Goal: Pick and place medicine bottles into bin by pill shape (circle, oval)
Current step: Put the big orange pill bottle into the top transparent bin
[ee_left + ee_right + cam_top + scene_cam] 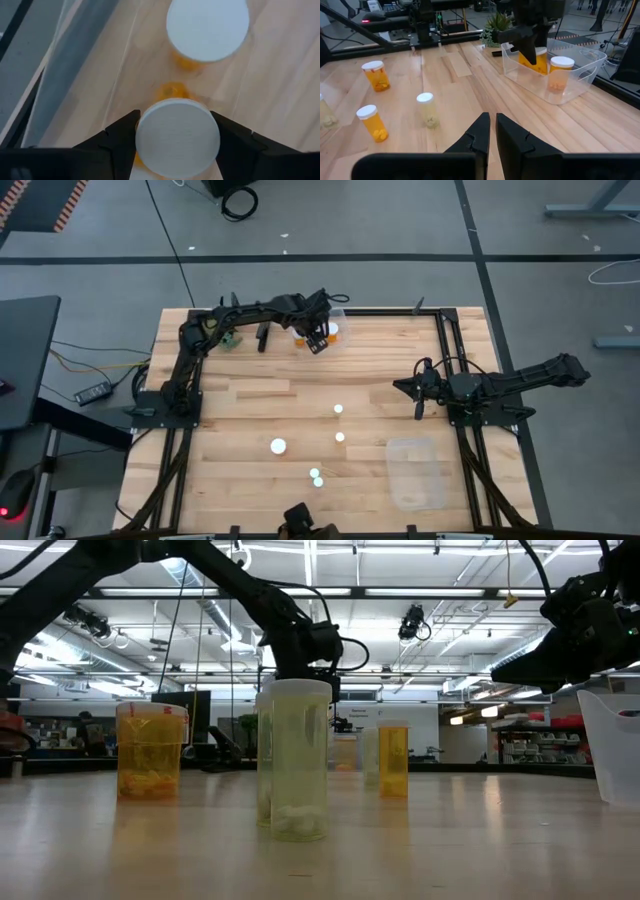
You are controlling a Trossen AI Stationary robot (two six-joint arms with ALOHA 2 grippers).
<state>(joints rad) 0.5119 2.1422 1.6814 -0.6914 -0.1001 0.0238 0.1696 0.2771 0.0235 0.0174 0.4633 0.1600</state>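
The left tool (pixel 177 145) pinches an orange bottle (pixel 177 139) inside the clear bin (pixel 580 75); the right tool (pixel 492 131) hangs pressed together.

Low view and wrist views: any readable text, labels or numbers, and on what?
None readable.
Bottles: no printed labels visible.
Bottle cap between left gripper fingers: blank.
Bin: no markings.
Sign in room behind: too small to read.

the left pincer (pixel 177 142) hides its orange bottle (pixel 177 137) below the cap; pill shapes unreadable
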